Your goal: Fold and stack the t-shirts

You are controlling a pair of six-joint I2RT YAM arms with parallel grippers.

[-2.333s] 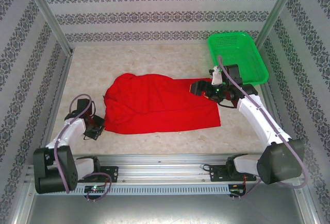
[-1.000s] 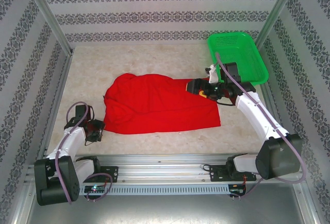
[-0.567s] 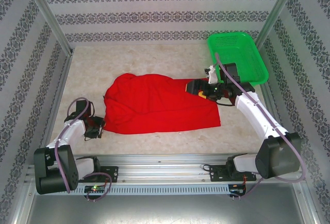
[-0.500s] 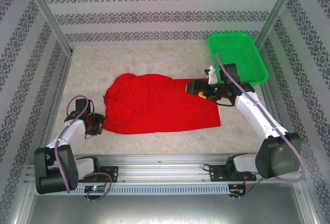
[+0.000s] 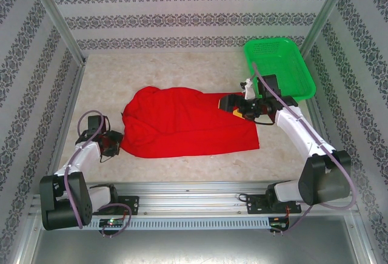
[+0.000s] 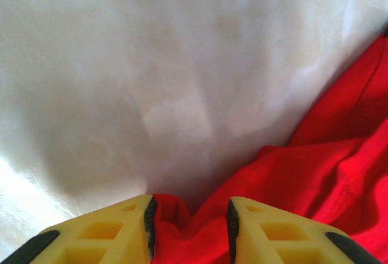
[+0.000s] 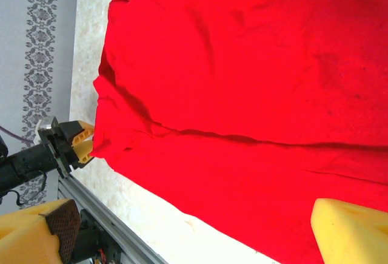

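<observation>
The red t-shirt [image 5: 188, 121] lay spread out in the middle of the pale surface [image 5: 176, 73]. The left fingers [image 6: 115, 230] were down low at the shirt's left edge. A bunched bit of red cloth sat right between them, at the bottom of the left wrist view. They stood a little apart, and I could not tell if they squeezed it. The right fingers [image 7: 351, 227] were spread wide over the shirt's upper right corner, holding nothing.

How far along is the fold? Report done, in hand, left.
Done: nothing clearly; the red t-shirt lies rumpled on the table. In hand: left gripper straddles its near-left corner, right gripper open over its right edge. Left: folding and stacking.
</observation>
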